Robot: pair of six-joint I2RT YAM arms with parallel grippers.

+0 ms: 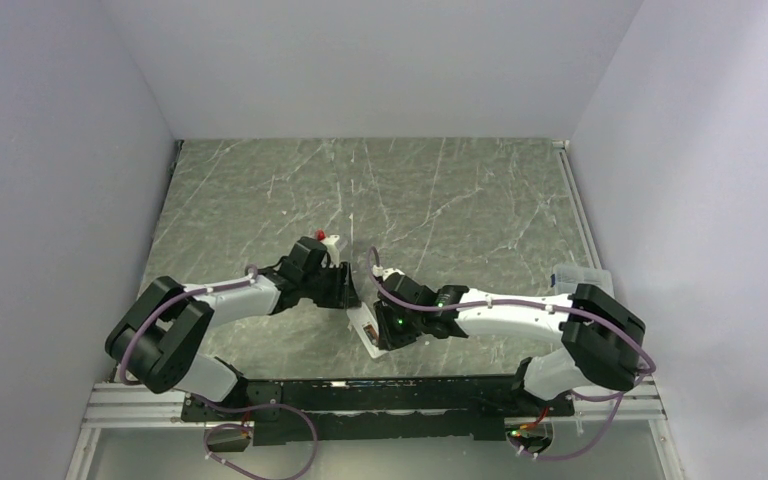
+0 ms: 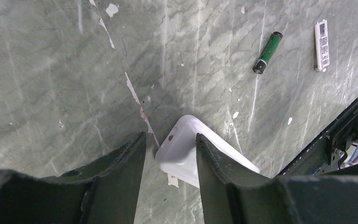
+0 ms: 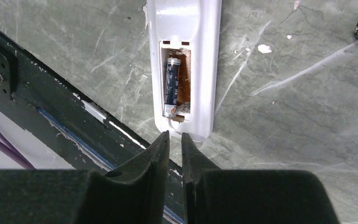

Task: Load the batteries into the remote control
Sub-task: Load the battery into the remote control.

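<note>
The white remote control (image 3: 182,70) lies on the marble table with its back compartment open. One dark battery (image 3: 171,87) sits in the left side of the brownish recess, and the right side is bare. My right gripper (image 3: 175,136) is slightly open and empty, its tips just short of the remote's near end. My left gripper (image 2: 170,140) is open over the remote's other end (image 2: 182,149), which lies between the fingers. A second battery (image 2: 267,52), green and black, lies loose on the table beyond the remote. In the top view both grippers (image 1: 348,285) (image 1: 382,338) meet at the remote (image 1: 365,330).
A small white cover piece with a barcode label (image 2: 322,45) lies beside the loose battery. A clear plastic box (image 1: 580,275) stands at the right edge. The black base rail (image 3: 51,107) runs close beside the remote at the near edge.
</note>
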